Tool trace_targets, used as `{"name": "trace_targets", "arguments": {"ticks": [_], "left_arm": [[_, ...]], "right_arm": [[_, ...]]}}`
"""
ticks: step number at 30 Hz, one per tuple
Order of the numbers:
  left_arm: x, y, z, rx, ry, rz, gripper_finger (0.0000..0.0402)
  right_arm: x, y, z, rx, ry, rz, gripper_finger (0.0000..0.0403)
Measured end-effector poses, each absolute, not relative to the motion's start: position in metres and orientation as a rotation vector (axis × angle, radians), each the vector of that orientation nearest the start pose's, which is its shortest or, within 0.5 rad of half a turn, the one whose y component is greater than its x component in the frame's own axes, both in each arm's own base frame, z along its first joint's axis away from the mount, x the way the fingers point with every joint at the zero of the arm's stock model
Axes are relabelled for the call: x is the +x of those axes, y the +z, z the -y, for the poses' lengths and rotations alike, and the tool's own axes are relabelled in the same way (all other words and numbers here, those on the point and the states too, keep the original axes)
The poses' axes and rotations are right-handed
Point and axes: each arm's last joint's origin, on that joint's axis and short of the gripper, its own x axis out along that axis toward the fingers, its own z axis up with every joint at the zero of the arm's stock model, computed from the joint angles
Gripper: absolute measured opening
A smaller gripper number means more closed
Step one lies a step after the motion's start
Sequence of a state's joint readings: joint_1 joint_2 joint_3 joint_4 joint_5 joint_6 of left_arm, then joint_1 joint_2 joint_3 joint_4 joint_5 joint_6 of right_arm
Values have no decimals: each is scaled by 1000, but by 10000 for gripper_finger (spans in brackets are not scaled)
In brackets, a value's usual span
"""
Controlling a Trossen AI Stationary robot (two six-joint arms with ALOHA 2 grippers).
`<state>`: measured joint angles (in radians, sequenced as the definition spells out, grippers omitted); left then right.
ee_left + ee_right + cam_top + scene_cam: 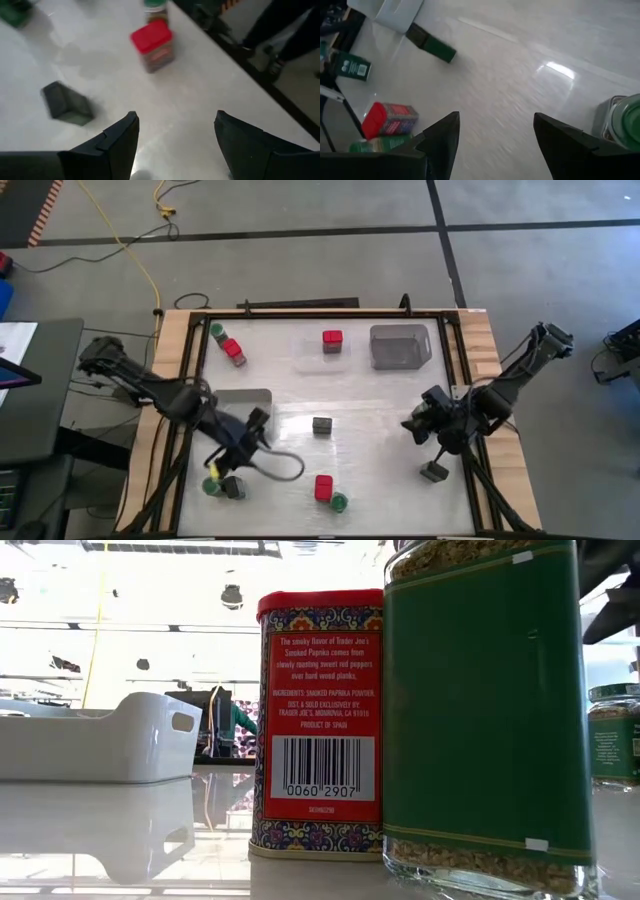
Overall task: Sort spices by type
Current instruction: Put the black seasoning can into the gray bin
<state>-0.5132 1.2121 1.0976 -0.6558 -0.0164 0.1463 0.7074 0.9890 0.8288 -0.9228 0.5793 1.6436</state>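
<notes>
I judge sorting barely begun: one red tin (332, 340) sits in the clear tray (308, 360) at 12 o'clock, other spices lie scattered, and the left gripper (175, 140) and right gripper (495, 137) hold nothing, jaws spread.

Glossy white surface (370, 420), framed in pale wood. Red-lidded tin (318, 720) close up: red label, white barcode panel, ornate blue-and-red floral border at base. Beside it, jar (487, 710) with plain dark green label over tan granules. White tray (95, 740) behind. Red block (332, 340) on clear tray (322, 352); smoky grey tray (400, 346). Dark grey tin (321, 424) mid-surface. Yellow cable (140, 260) on grey floor. Black fingers (112, 145) on left pincer (175, 145); black too on right pincer (495, 145).
</notes>
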Motion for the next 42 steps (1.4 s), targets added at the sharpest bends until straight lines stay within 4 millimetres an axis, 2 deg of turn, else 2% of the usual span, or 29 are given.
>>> {"name": "trace_targets", "arguments": {"ticks": [8,15,20,30,42], "left_arm": [[197,310,155,360,-586,-734,249],[193,284,191,381,-639,-840,249],[197,268,207,380,-646,-880,249],[200,252,220,369,-735,-944,249],[195,247,216,416,-735,-1013,249]], "right_arm": [[143,263,-92,906,-602,-668,280],[144,263,-92,909,-602,-665,280],[144,263,-92,908,-602,-666,280],[144,263,-92,906,-603,-667,280],[143,263,-92,902,-602,-668,280]]}}
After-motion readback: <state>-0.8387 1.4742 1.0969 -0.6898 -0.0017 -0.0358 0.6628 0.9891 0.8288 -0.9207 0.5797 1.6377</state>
